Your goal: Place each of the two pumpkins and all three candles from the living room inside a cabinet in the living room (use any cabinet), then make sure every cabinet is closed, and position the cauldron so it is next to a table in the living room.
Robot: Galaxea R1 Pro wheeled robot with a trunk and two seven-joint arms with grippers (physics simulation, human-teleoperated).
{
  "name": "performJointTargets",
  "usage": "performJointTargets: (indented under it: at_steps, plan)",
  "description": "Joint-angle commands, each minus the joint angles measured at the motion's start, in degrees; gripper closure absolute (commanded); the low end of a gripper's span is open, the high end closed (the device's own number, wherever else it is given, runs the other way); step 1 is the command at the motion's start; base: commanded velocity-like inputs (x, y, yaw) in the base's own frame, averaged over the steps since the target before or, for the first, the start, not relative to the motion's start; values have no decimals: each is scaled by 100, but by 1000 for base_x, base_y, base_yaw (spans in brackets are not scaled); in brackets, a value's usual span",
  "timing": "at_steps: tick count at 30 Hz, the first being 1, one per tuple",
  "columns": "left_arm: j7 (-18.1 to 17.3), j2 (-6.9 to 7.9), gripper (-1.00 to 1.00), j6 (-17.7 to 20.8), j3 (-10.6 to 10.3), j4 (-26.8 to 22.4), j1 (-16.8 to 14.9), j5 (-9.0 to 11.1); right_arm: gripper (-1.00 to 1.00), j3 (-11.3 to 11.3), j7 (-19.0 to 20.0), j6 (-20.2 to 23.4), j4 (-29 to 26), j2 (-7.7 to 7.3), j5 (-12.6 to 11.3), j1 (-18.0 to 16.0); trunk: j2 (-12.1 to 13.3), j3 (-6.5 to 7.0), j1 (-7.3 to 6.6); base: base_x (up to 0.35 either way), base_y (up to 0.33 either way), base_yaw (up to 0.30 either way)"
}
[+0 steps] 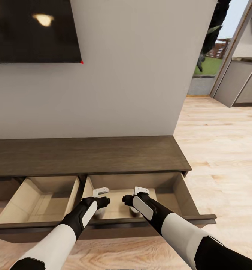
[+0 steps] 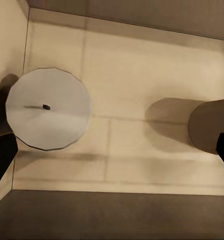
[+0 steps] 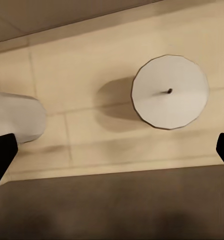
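We are looking down at the long, low dark-brown wood-grain cabinet (image 1: 88, 155) set against a pale wall, with both of its wide pull-out drawers drawn open to show pale beige interiors; the left drawer (image 1: 39, 202) looks bare as far as we can see into it, and our two arms reach over the right drawer (image 1: 167, 195). Our left gripper (image 1: 100, 192) hangs above the left part of that drawer and our right gripper (image 1: 141, 190) above its middle, the two near each other but apart. In the left wrist view we see a white cylindrical candle (image 2: 48, 108) with a short dark wick standing upright on the drawer floor, close to the drawer's side wall, and a second candle (image 2: 210, 125) in shade at the edge of the picture. In the right wrist view that second white candle (image 3: 170, 92) stands upright with its wick showing, well lit, while the first one (image 3: 17, 123) shows at the picture's side. Both candles rest on the beige floor, clear of each other. The dark fingertips of each gripper sit far apart at the picture's corners in the wrist views, so we read both hands as spread wide and grasping nothing, though only the tips are visible and we cannot be wholly sure. A dark wall-mounted screen (image 1: 34, 30) hangs above the cabinet, and light wood flooring (image 1: 223, 150) runs away to the right toward grey kitchen units (image 1: 240, 82)
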Motion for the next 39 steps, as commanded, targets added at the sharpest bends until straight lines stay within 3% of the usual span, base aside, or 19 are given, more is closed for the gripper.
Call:
performJointTargets:
  at_steps: [1,9,16,20,25,39]
  plan:
    - [51,5,-100,30,-32,-16,-1,61,-100,34,-39,12,-5,-4,-31,-7,40,14,-23,0,0,0]
    - [66,7,-100,250,-11,-233,-3,71,-100,34,-39,16,0,-4,-31,-7,360,157,-199,0,0,0]
    - [75,11,-100,863,60,-694,-10,79,-100,31,-39,54,-1,-10,-34,-4,641,283,-353,0,0,0]
    - [80,35,-100,1276,248,-863,-10,73,-100,33,-55,88,-7,-12,-37,-4,802,355,-441,-5,0,0]
    - [84,87,-100,1365,399,-1118,3,56,-100,33,-64,102,-23,-8,-33,-7,1002,445,-550,-164,0,0]
    - [81,136,-100,1382,412,-1164,16,81,-100,26,-74,93,-51,-13,-27,-6,1564,696,-858,-69,0,0]
